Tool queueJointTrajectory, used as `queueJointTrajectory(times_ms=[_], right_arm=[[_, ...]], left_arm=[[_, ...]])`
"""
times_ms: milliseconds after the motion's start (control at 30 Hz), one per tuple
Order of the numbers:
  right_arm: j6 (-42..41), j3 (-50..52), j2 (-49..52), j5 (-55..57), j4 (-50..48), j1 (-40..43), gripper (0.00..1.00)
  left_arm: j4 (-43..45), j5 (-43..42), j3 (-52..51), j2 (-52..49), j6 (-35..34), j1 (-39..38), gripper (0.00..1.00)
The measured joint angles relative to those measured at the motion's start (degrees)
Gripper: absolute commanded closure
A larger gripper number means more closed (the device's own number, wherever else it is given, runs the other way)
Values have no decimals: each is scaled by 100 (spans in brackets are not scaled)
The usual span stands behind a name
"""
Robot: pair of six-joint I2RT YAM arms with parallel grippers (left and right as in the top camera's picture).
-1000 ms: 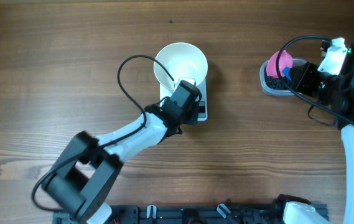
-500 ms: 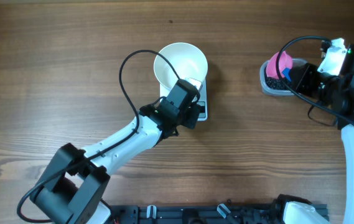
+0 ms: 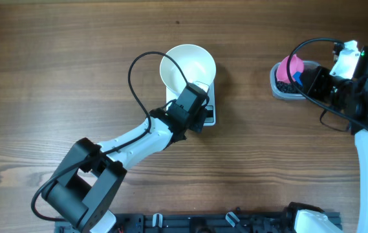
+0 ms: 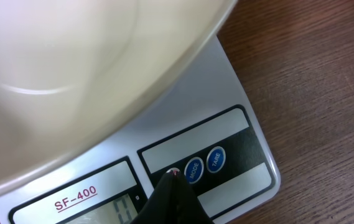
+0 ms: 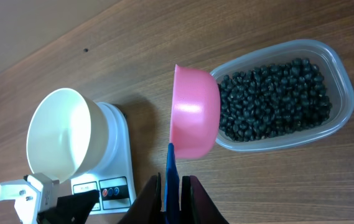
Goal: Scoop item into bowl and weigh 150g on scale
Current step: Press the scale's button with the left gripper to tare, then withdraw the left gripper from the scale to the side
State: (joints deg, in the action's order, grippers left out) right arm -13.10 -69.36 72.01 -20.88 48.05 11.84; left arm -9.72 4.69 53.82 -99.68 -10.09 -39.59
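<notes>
Gripper positions unchanged: left gripper (image 4: pixel 173 180) closed empty on one scale (image 4: pixel 242 93); right gripper (image 5: pixel 172 186) clamps one pink scoop (image 5: pixel 194 112); one bowl (image 3: pixel 187 66), one tub (image 5: pixel 346 93)

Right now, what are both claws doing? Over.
Left gripper shut, tip at scale buttons. Right gripper shut on pink scoop, by beans. Bowl on scale, empty. Nothing blocking.

Overhead top-down; both wrist views share scale (image 5: pixel 119 149).
</notes>
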Motion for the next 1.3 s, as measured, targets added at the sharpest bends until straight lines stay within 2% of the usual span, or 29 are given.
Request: queueJointTrajectory(times_ms=[233, 333, 433, 500, 700, 900, 1300], right_arm=[[0, 0, 0, 0, 39, 0, 96], [107, 0, 0, 0, 48, 0, 96], [256, 0, 0, 0, 98, 0, 96], [297, 0, 0, 0, 103, 0, 96], [848, 0, 0, 2, 66, 0, 96], [866, 0, 0, 105, -310, 0, 96], [892, 0, 0, 105, -332, 0, 96]], left_arm=[[-85, -122, 0, 4, 0, 0, 96], [-361, -201, -15, 420, 2, 114, 96], [-1351, -240, -9, 1364, 260, 435, 96], [-1882, -243, -11, 1596, 422, 625, 96], [-3016, -243, -31, 1617, 887, 1014, 96], [-2988, -243, -31, 1617, 1851, 1014, 96], [-2715, -1189, -31, 1683, 2610, 1014, 96]])
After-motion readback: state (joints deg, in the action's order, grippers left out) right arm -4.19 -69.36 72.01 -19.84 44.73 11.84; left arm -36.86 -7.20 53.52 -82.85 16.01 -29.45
